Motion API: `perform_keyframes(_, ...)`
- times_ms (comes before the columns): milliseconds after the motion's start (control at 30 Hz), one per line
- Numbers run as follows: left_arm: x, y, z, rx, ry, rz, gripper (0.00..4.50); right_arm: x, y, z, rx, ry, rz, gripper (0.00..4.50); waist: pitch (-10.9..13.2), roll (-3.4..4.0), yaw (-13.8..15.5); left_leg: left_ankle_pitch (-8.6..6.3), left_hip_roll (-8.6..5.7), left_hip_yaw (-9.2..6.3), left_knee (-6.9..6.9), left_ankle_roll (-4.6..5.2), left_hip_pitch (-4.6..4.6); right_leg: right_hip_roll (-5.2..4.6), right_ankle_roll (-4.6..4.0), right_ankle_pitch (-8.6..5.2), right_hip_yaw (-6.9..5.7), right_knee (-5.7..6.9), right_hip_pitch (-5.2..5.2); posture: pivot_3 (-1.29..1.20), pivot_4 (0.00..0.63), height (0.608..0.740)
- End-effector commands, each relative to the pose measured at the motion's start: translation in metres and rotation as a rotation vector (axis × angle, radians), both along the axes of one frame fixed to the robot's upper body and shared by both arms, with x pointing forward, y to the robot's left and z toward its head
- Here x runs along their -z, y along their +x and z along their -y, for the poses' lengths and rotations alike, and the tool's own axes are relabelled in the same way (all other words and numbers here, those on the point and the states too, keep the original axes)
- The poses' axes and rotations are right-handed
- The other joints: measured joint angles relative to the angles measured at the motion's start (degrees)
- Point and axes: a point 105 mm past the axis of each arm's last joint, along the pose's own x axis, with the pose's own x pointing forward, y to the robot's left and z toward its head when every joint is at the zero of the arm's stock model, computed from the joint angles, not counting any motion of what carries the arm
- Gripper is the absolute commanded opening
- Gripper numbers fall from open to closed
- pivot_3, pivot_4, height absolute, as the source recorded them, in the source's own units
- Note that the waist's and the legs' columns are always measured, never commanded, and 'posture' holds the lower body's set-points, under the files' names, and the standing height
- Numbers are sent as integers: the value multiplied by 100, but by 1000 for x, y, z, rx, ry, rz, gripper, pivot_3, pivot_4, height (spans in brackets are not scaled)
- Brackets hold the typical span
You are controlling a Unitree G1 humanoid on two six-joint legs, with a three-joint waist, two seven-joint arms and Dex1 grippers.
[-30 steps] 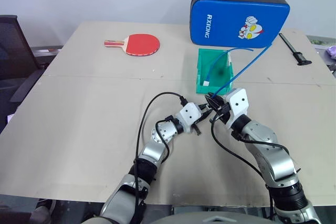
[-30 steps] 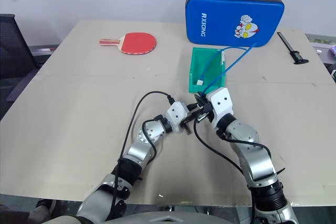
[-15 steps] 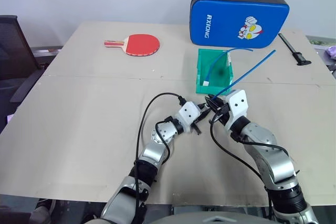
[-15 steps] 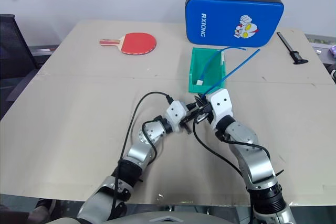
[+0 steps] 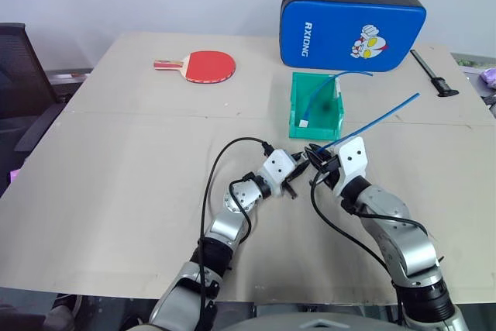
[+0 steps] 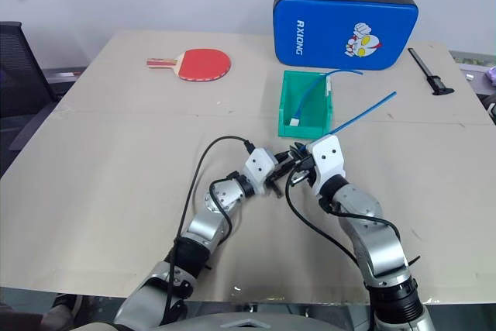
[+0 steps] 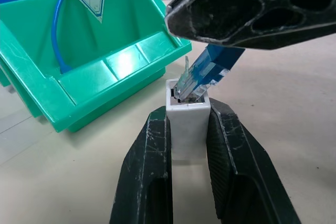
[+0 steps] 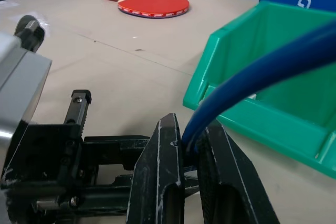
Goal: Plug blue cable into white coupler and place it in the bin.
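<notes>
- left claw clamped on white coupler, socket up to take the plug
- right claw pinched on blue cable near its plug (tilted, half-seated)
- bin just beyond on tabletop

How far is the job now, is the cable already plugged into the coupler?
Done: the left gripper holds the white coupler, and the right gripper holds the blue cable near its plug. In hand: the plug sits tilted at the socket mouth, not seated. Left: push it in, then place the pair in the bin, where another blue cable already lies.
</notes>
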Motion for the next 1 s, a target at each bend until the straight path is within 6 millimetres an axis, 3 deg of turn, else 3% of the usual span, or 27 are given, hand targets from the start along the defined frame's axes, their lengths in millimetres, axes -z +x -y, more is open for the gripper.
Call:
perform_keyframes(33,9,-9,5,31,38,-4,296,2,4,-6,18,7,-55,0,-1,0,-9,0,0,0,0,0,1,0,0,0,0,1,0,0,150,701)
perform_keyframes(300,9,-9,4,27,37,-5,296,-8,13,-20,18,26,-60,0,-1,0,-15,0,0,-1,0,0,-2,-1,-1,0,1,0,-1,0,150,701)
perform_keyframes(533,7,-8,2,11,14,-14,296,15,14,-8,68,-39,-116,0,-4,-1,-42,0,0,-4,0,1,2,1,-1,0,0,5,0,0,150,701)
perform_keyframes(700,3,-8,4,19,-5,-13,296,24,13,-10,64,-35,-139,0,-6,-2,-46,0,0,-2,0,1,2,0,0,0,2,3,0,0,150,701)
perform_keyframes(1000,-10,-6,6,25,-32,4,296,66,13,-16,33,-97,-325,0,-33,-5,-109,-1,1,-3,0,1,10,0,-1,0,3,5,6,0,150,701)
